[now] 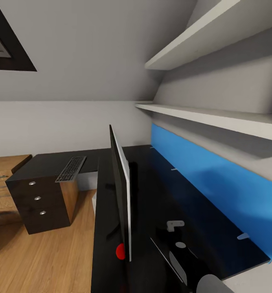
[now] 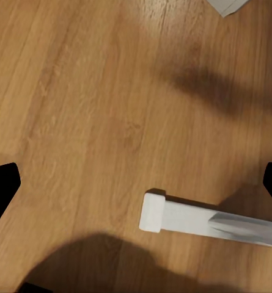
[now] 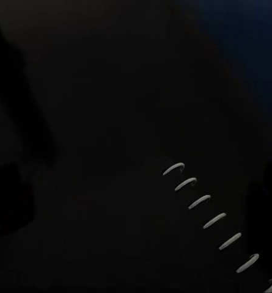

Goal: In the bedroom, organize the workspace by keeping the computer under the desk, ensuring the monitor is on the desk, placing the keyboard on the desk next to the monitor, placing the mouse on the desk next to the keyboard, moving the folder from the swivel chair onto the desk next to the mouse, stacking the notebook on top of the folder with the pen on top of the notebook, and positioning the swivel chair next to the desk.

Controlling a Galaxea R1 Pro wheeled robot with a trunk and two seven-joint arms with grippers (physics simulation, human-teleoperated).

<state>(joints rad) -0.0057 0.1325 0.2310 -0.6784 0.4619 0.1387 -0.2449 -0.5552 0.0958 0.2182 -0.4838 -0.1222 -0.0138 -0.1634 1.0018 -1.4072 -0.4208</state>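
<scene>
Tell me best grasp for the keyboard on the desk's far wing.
Probably take the keyboard across its narrow width near the middle, coming straight down. It lies flat on the desk, slim and long, so only the long edges offer the pincer a bite. Its near end sits close to the desk edge, above the drawer unit.

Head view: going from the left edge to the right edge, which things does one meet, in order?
Drawer unit with round silver knobs → keyboard on the desk → monitor, seen edge-on → blue panel along the wall behind the desk.
</scene>
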